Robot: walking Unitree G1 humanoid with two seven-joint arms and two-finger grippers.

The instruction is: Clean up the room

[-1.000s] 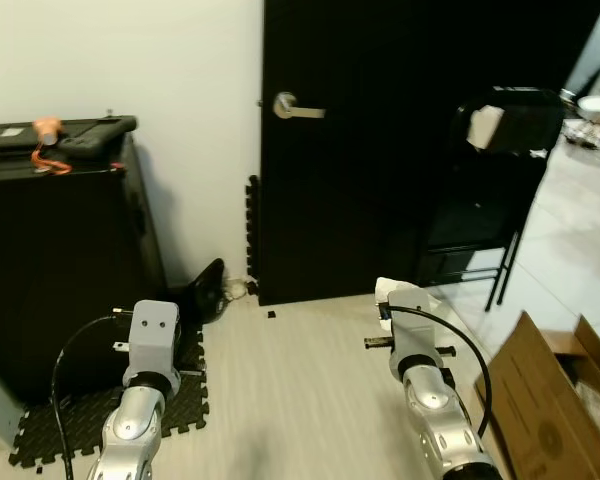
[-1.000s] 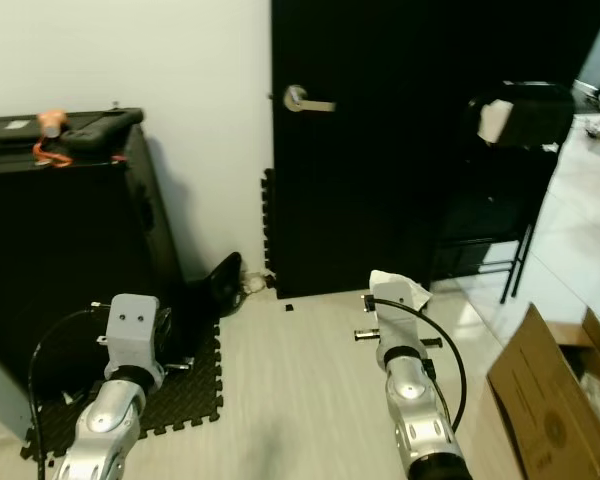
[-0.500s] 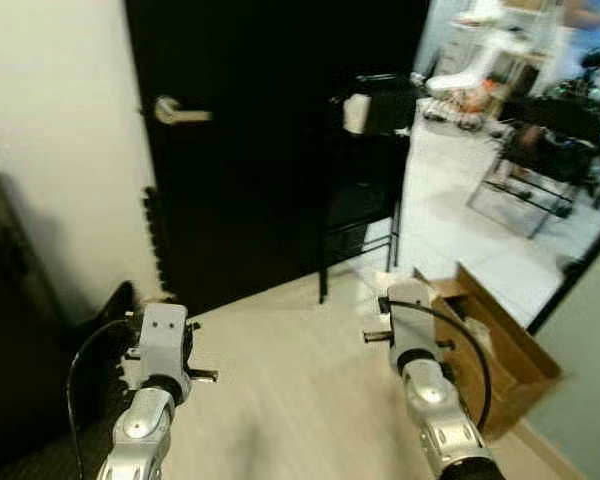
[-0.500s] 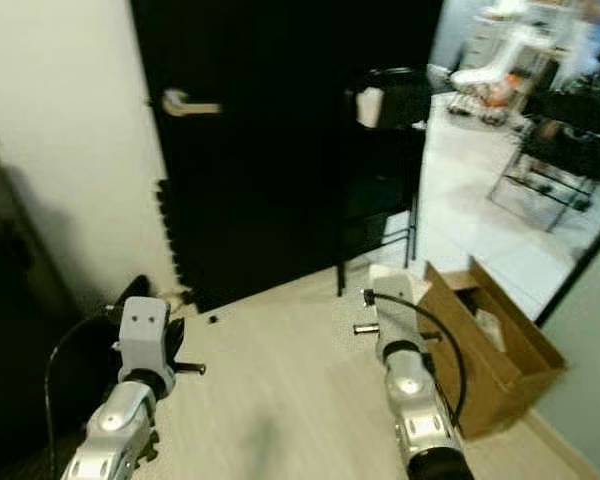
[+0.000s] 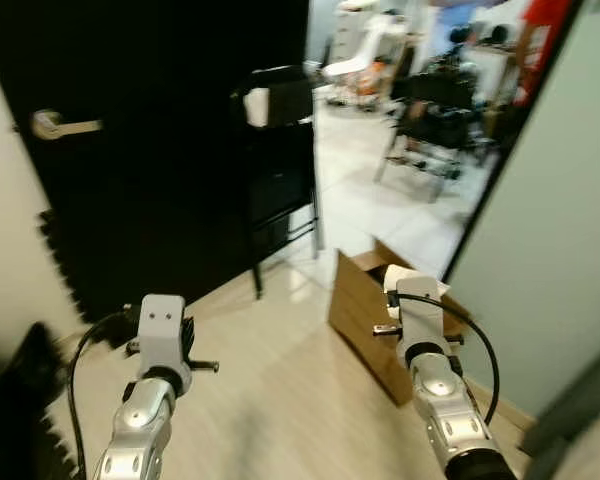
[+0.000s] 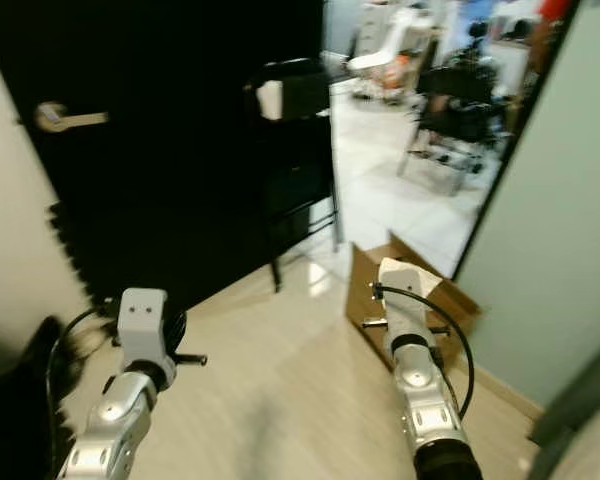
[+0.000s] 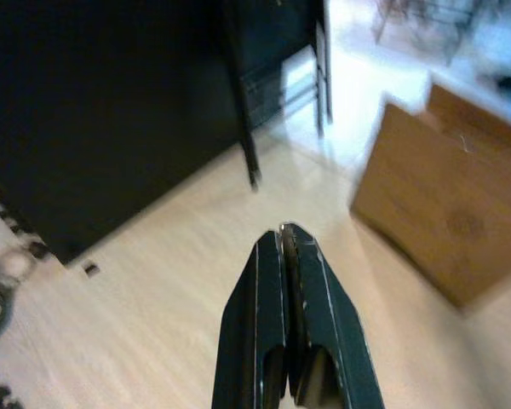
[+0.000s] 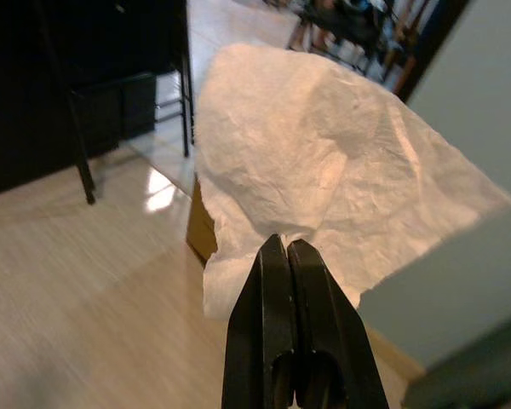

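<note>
The whole view has swung to the robot's right over the last second: the black cabinet that sat beside the black door (image 5: 170,150) has slid out of sight, with only an edge of the foam mat still showing at the lower left, and an open cardboard box (image 5: 365,315) on the pale wood floor (image 5: 280,400) now lies just ahead of the right arm, with the black folding chair (image 5: 280,150) just beyond the box toward the door. That is the camera turning with the body, not the furniture moving. The right gripper (image 8: 283,251) has its fingers pressed together on a crumpled white tissue (image 8: 315,170), which fans out above the fingertips; in the head view the tissue (image 5: 405,277) sits right at the near edge of the box. The left gripper (image 7: 283,239) has its two fingers closed against each other with nothing between them, hanging over bare floor on the door side of the box. Judging from this, the turn has lined the robot up with the box as the likely place for the rubbish, so the carrying step looks nearly done and the drop into the box is what remains.
</note>
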